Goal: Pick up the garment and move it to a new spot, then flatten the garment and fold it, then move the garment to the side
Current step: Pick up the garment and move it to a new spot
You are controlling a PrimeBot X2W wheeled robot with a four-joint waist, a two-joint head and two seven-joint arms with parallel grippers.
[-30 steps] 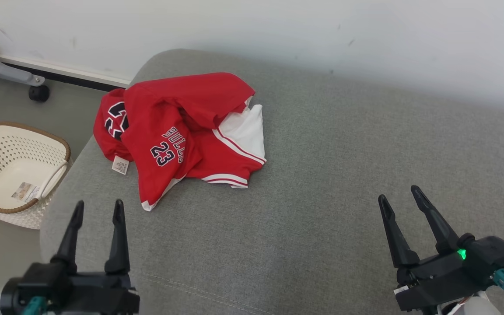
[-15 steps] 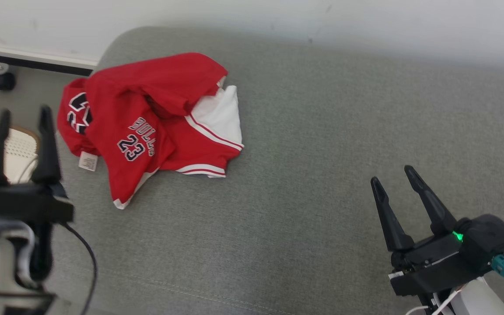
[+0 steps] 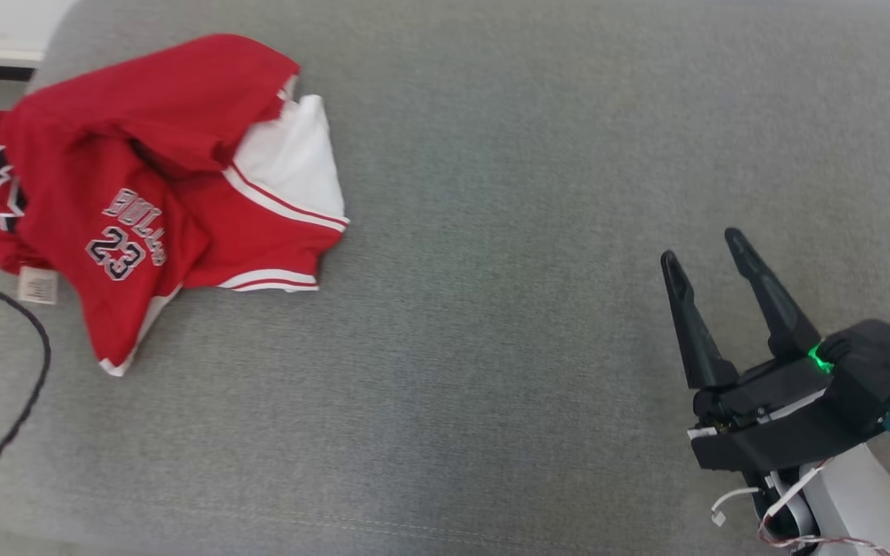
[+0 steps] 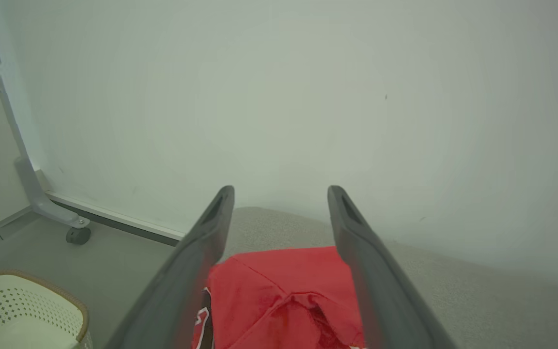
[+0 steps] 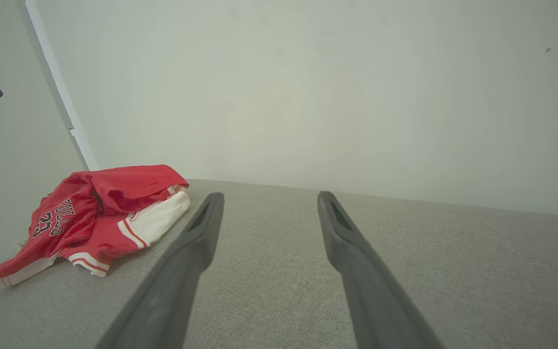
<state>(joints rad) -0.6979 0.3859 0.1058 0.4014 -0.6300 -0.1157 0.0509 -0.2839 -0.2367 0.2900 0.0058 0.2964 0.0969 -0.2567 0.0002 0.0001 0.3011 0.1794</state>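
A grey woven cushion (image 3: 491, 347) stands against a pale wall (image 4: 308, 97), with a grey floor (image 4: 114, 257) beyond its left edge. The garment (image 3: 144, 193), a red jersey with white trim and the print "BULLS 23", lies crumpled at the cushion's far left corner, reaching right up to the left edge. A white inner panel is turned out on the side facing the middle of the cushion, and a small white label (image 3: 35, 286) sticks out at the left edge. The right gripper (image 3: 701, 243) is over the near right part of the cushion, well apart from the garment, its 2 dark fingers spread with nothing between them and pointing toward the far edge. The left gripper (image 4: 281, 189) is above the garment's left side; its 2 fingers are also parted and empty, and the red cloth shows below and between them, clear of both. A black cable (image 3: 20, 401) curves over the near left edge of the cushion. On the floor to the left stand a white perforated basket (image 4: 27, 310) with a brown rim and, by the wall, a black caster wheel (image 4: 78, 235) on a grey frame leg
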